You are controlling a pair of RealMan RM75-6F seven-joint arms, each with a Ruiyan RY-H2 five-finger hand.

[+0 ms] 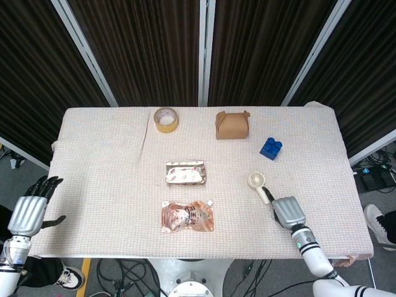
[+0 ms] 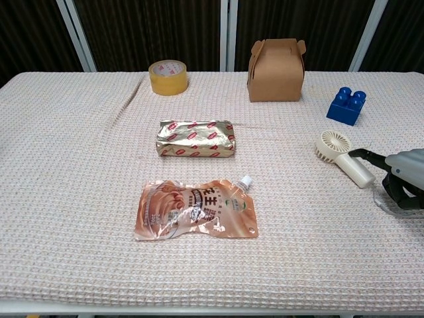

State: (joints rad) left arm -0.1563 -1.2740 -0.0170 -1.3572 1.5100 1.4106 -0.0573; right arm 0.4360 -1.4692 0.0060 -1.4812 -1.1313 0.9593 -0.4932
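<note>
The right hand [image 1: 289,212] sits low on the cloth-covered table [image 1: 99,161], just behind the handle end of the small hand-held fan [image 1: 259,185]. One dark fingertip [image 2: 358,152] reaches the top of the fan's cream handle and seems to touch it, though I cannot be sure from where I stand. The other fingers are curled down under the palm toward the cloth, and whether they have closed on anything I cannot tell. The fan lies flat on the cloth, its round grille end pointing away from the hand.

Taking the fan as the mark: the blue toy brick [image 1: 271,148] lies just beyond it, toward the far edge and a little to the robot's right. The brown paper box [image 1: 232,124] stands further back still, to the fan's left. The foil-wrapped packet [image 1: 185,172] lies well to the fan's left at about the same depth, and the printed spout pouch [image 1: 187,216] lies nearer the front edge than that. The roll of yellow tape [image 1: 166,119] is furthest off, at the back on the left.

The left hand [image 1: 28,212] hangs off the table's left edge, well away from the fan, fingers spread and holding nothing
</note>
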